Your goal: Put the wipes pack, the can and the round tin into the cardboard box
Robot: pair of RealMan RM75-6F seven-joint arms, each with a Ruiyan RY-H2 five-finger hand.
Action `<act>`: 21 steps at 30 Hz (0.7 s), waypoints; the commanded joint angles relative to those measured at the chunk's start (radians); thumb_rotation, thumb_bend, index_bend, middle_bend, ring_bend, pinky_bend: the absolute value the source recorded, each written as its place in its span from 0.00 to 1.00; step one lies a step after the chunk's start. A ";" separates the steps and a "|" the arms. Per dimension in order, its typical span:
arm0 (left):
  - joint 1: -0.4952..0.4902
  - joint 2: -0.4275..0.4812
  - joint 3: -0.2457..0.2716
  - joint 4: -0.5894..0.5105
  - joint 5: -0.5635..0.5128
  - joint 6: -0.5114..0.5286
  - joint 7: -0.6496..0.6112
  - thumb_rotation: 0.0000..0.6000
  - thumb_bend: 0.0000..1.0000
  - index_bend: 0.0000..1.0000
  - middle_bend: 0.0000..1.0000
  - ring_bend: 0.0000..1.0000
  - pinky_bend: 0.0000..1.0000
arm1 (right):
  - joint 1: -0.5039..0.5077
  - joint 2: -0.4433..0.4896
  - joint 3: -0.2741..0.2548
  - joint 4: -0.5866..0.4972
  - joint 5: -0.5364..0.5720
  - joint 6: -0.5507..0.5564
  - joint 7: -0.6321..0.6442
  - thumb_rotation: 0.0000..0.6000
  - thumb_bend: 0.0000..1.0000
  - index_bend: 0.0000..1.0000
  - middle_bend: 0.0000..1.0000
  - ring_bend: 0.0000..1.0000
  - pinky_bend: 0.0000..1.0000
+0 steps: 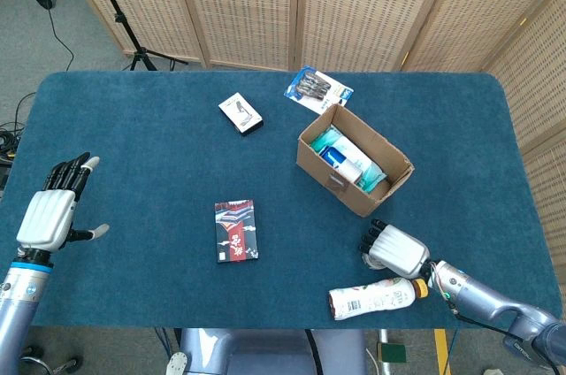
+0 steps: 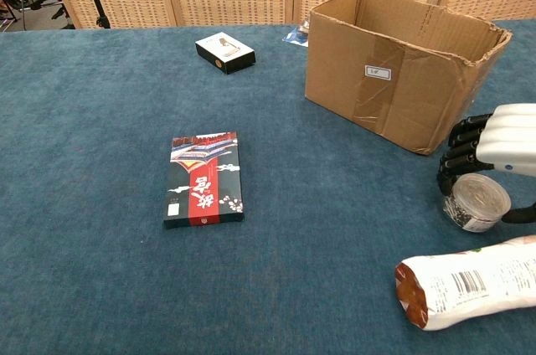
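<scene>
Chest view: right hand (image 2: 502, 147) low over the round tin (image 2: 476, 202), dark fingers (image 2: 456, 154) curled down along its far side, thumb tip showing at the tin's right. Tin tilted a little, rim facing the camera. Whether gripped firmly or merely cradled, cannot tell; treated here as a loose pinch on the tin.

Head view: same hand (image 1: 395, 249) just short of the cardboard box (image 1: 354, 160), tin hidden beneath the palm. Wipes pack (image 1: 347, 156) already lying inside the box. Bottle (image 1: 373, 297) on its side on the table (image 1: 141, 154), close beside the wrist, not boxed. Left hand (image 1: 49, 214) far off at the table edge, fingers spread, holding nothing.

For the step in hand, judged from this: close fingers and thumb squarely across the tin's wall before any lift, since a tilted tin seems likely to roll out of a shallow hold. Lift straight up, clear of the box's near wall and torn rim. Carry over the free corner beside the wipes pack, lower well inside, then release. Keep the forearm off the bottle, apt to roll if nudged.
</scene>
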 commanded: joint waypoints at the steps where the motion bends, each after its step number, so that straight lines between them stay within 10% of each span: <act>1: -0.001 0.000 0.000 0.000 -0.001 -0.001 0.001 1.00 0.00 0.00 0.00 0.00 0.00 | -0.006 0.035 -0.004 -0.035 -0.026 0.058 0.004 1.00 0.62 0.57 0.52 0.37 0.22; 21: -0.002 -0.002 0.006 -0.006 0.005 -0.003 0.011 1.00 0.00 0.00 0.00 0.00 0.00 | -0.094 0.334 0.051 -0.211 -0.022 0.346 -0.023 1.00 0.62 0.57 0.55 0.41 0.27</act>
